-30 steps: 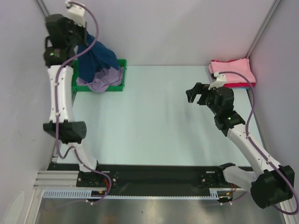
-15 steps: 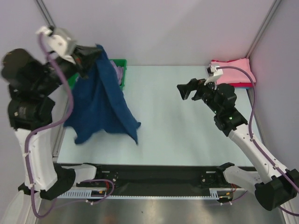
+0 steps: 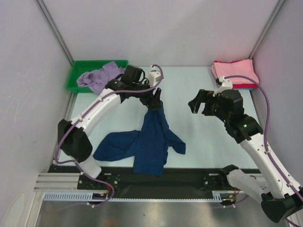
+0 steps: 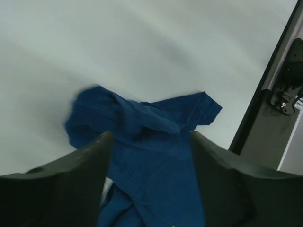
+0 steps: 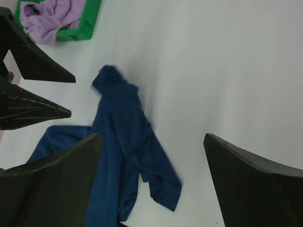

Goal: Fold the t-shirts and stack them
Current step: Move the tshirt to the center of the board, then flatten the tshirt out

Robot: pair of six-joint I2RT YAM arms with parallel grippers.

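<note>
A navy blue t-shirt [image 3: 151, 142] lies crumpled on the table's near middle, with one end bunched up under my left gripper [image 3: 155, 101]. In the left wrist view the navy t-shirt [image 4: 151, 161] sits below my left gripper [image 4: 150, 137], whose jaws stand wide apart and open. My right gripper [image 3: 198, 101] hovers open to the right of the shirt, holding nothing. The right wrist view shows the navy t-shirt [image 5: 123, 142] under and left of my right gripper [image 5: 151, 137]. A lavender t-shirt [image 3: 102, 75] lies in the bin. Folded pink and red t-shirts [image 3: 234, 71] are stacked at the back right.
A green plastic bin [image 3: 75, 81] stands in the back left corner and also shows in the right wrist view as the green bin [image 5: 92, 14]. Pale walls enclose the table on three sides. The black base rail [image 3: 189, 177] runs along the near edge.
My left arm swung from the bin at the back left to the table's middle with the navy t-shirt, set it down and opened its jaws. The right gripper shifted only slightly.
</note>
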